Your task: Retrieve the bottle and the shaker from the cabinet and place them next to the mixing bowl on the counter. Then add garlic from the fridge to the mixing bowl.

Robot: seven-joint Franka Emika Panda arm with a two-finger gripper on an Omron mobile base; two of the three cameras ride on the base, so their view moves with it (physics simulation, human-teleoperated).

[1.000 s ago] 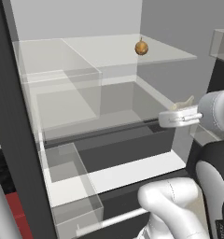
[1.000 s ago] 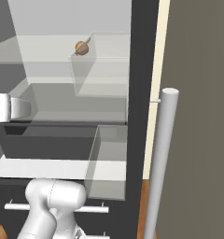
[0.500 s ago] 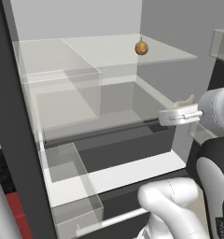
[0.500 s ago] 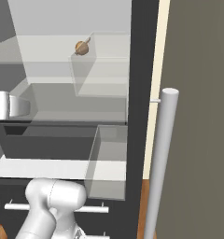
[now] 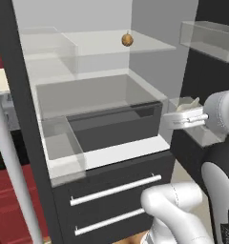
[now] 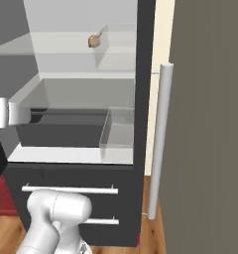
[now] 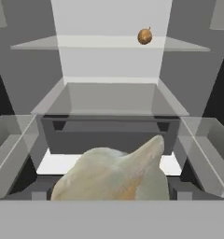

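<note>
Gripper (image 5: 172, 119) closed wide about the garlic (image 7: 117, 175), holding the pale bulb just outside the open fridge (image 5: 20, 95) at the level of its dark drawer (image 5: 114, 129). Straight ahead, that drawer. Higher up, on a glass shelf (image 7: 104, 43), a small brown round item (image 7: 144, 36), well apart.

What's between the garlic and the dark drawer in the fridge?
Nothing but bare air, as the left base view shows: the garlic is outside the fridge, off its right front, and the drawer lies inside.
</note>
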